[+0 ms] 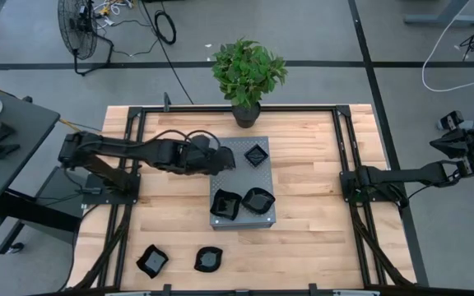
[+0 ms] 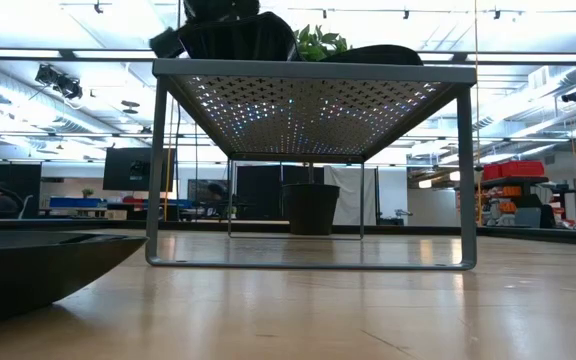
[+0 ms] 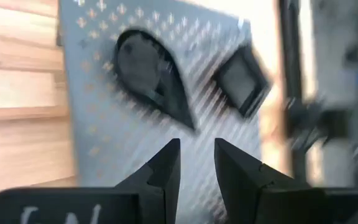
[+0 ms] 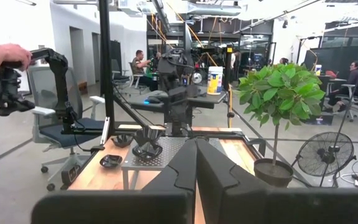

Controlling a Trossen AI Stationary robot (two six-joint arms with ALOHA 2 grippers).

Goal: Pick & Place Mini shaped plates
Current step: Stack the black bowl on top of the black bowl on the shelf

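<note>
Left gripper [image 1: 227, 159] over grey slab [image 1: 235, 182], fingers [image 3: 166, 171] parted, empty. Four black plates [image 1: 257, 154] on slab; two at desk [image 1: 319, 238] 7 o'clock. Right gripper [image 4: 196, 163] off desk, 3 o'clock, fingers together.

A potted plant [image 1: 248, 72] stands at the far edge of the wooden desk [image 1: 311, 164], just behind a grey perforated stand [image 1: 235, 185]. A floor fan [image 1: 79, 31] sits beyond the desk's corner, black cables [image 1: 164, 26] looping beside it.
</note>
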